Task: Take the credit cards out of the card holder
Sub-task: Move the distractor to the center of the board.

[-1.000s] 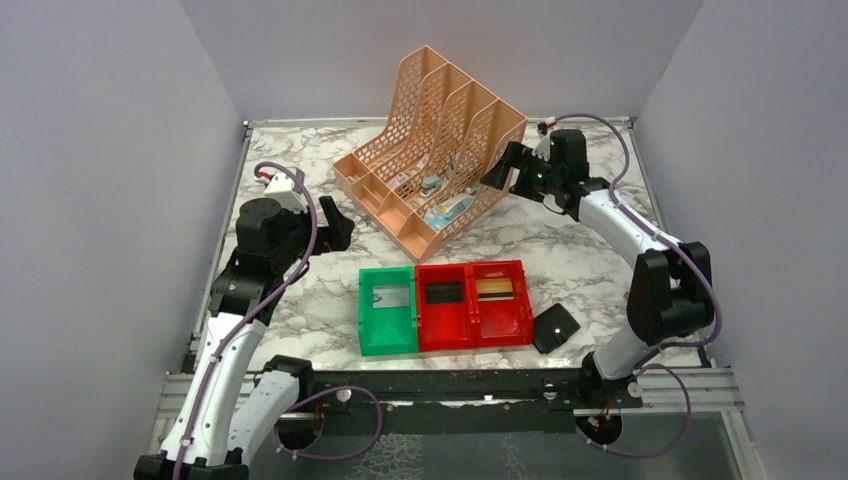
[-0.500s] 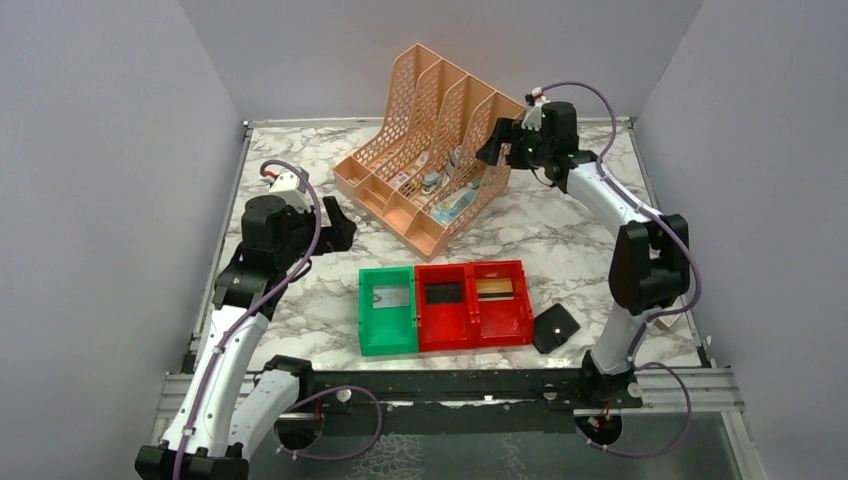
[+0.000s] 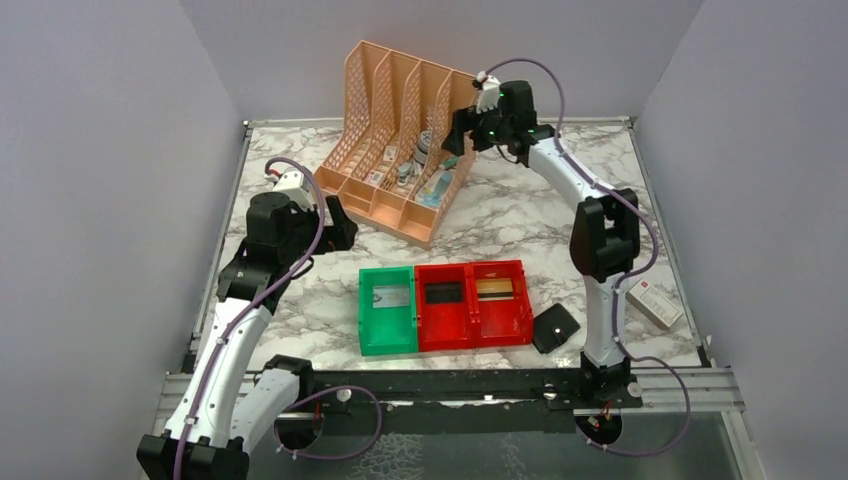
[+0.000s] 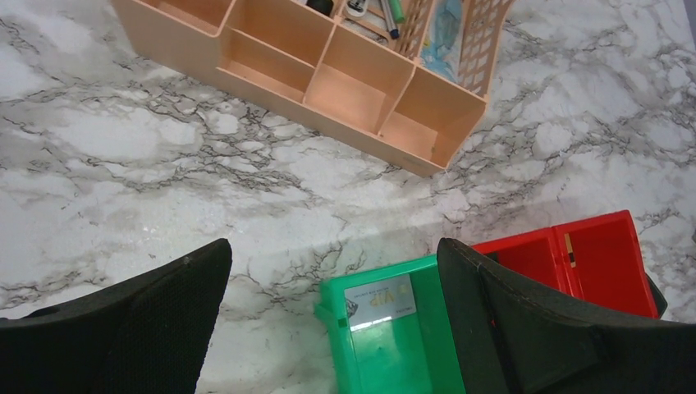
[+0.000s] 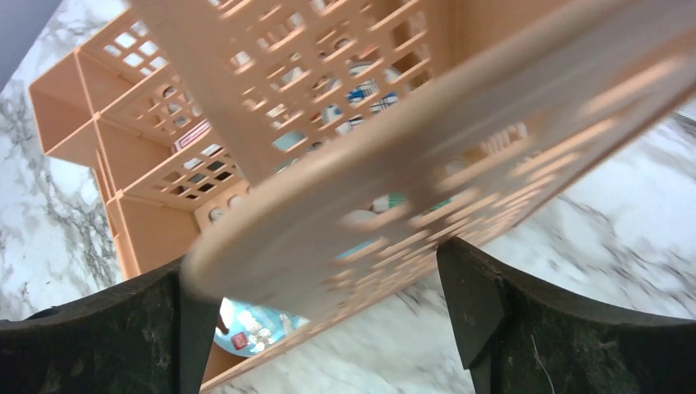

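The black card holder (image 3: 555,327) lies closed on the marble table, right of the red bins. A silver card (image 3: 393,296) lies in the green bin (image 3: 366,325); it also shows in the left wrist view (image 4: 382,297). A dark card (image 3: 443,292) and a tan card (image 3: 497,289) lie in the red bins (image 3: 522,318). My left gripper (image 3: 335,225) is open and empty, above bare table left of the bins (image 4: 332,250). My right gripper (image 3: 462,130) is open at the back, its jaws straddling the side wall of the peach organizer (image 5: 328,82).
The peach lattice organizer (image 3: 395,150) stands at the back with pens and packets in it; its front trays show in the left wrist view (image 4: 328,82). A small white item with a red mark (image 3: 655,303) lies near the right table edge. Grey walls enclose three sides.
My right arm has swung left along the back, and the organizer has slid and turned left with it. The white item at the right has come into view. The left arm has barely moved.
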Tool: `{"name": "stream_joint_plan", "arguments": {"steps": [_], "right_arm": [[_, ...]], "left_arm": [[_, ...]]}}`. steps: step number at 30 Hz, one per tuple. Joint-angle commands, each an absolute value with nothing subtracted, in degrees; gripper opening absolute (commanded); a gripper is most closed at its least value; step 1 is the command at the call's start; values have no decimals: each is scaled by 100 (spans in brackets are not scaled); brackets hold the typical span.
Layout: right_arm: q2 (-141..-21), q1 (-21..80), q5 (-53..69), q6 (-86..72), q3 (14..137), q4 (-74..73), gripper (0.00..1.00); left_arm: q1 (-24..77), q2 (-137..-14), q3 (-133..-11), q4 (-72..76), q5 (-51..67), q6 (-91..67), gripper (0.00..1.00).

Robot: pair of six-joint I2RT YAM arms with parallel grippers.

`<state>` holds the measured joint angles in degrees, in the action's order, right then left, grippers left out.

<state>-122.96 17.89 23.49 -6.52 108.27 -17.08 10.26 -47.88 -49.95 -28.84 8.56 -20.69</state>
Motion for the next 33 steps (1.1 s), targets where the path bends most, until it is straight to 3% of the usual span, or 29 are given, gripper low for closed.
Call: {"name": "stream_joint_plan", "arguments": {"steps": [1,6,9,13,20,25,33], "right_arm": [[-12747,2507,3113,-788,11436,-1828,96],[-13517,2965,3539,-922,12918,-2258,97],[-13417,2970,3407,-1084,12980,-2207,98],[-12593,2960,2913,-806,12035,-1940,99],[-10528,2587,1245,-1297,9705,-1348,99],[-9210,2422,-59,-1787,7876,-1109,99],[-7417,2408,-950,-2163,5802,-1139,99]], "left_arm": [[1029,-4923,-4957,-2840,990,-2000,99],[1036,-5222,-4999,-2433,1822,-1911,99],[1058,-5517,-5099,-2148,2459,-1850,99],[1446,-6044,-5309,-1764,2797,-1722,99],[2615,-7384,-6002,-1391,2054,-1322,98],[2762,-8502,-6729,-1356,1674,-1106,93],[2761,-9386,-7511,-1514,469,-1016,88]]}}
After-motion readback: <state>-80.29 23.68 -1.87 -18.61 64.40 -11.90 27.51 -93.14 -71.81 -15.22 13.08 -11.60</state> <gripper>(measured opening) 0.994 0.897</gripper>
